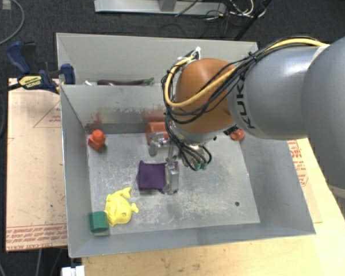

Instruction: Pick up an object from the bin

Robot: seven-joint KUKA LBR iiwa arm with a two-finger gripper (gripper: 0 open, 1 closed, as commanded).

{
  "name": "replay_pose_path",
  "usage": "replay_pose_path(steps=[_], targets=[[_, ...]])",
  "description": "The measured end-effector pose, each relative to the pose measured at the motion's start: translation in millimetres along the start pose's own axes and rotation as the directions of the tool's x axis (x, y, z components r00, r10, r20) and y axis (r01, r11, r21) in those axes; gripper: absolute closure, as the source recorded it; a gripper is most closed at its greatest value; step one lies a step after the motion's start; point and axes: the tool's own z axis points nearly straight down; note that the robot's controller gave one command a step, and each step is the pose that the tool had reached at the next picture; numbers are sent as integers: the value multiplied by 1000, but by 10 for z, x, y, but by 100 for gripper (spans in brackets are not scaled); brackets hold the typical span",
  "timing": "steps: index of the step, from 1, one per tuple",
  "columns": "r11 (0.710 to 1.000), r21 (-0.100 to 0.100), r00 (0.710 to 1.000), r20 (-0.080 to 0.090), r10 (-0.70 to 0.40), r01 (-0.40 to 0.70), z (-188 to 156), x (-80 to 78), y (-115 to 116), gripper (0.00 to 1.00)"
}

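My gripper hangs low over the middle of the bin, open, with its two metal fingers apart. One fingertip is near a red-orange block by the back wall. The other fingertip stands at the right edge of a purple block lying on the floor. The purple block is beside that finger and to the left of the gap, not clearly between the fingers. Nothing is held.
A yellow toy figure and a green cube lie at the front left corner. An orange piece sits at the left by the back wall. A small red thing shows under the arm on the right.
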Motion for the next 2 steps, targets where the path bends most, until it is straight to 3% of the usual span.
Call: replay_pose_path(steps=[1,2], targets=[[999,0,999,-4,44,-44,581,151,0,0],[997,-2,997,1,81,-81,583,174,-22,100]])
